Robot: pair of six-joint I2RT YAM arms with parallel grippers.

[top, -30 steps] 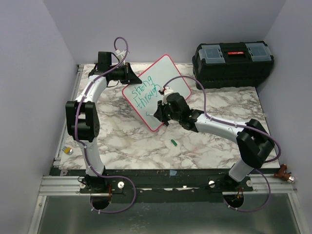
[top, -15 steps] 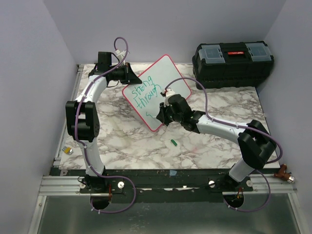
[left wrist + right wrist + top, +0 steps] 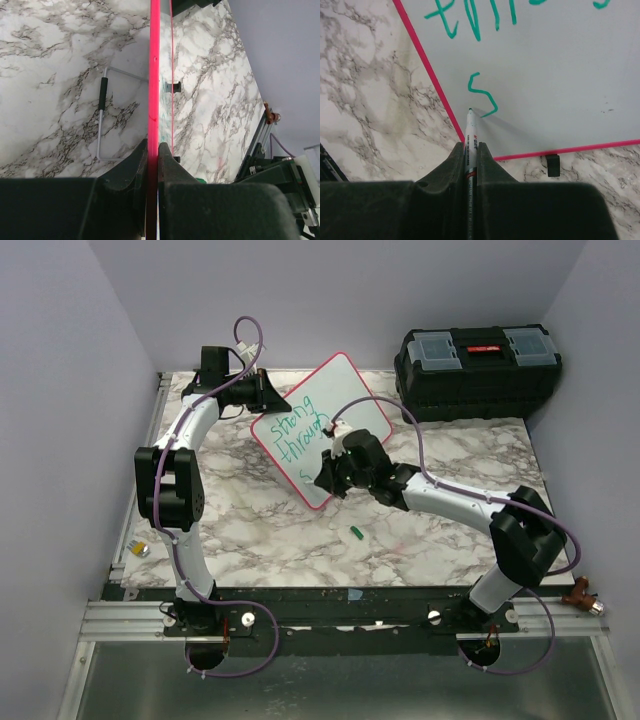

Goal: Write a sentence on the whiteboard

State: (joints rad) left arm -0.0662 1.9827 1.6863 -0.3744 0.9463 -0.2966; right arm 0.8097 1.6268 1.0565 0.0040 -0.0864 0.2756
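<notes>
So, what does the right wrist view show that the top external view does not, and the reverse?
Only the right wrist view: the marker pinched in the right gripper, its tip at the whiteboard beside a lone green s.
Only the top external view: the left gripper clamping the board's far edge, the green sentence with its two upper lines whole, the black toolbox, and a small green piece on the marble table.
Both: the pink-framed board, green writing, the marble surface.
</notes>
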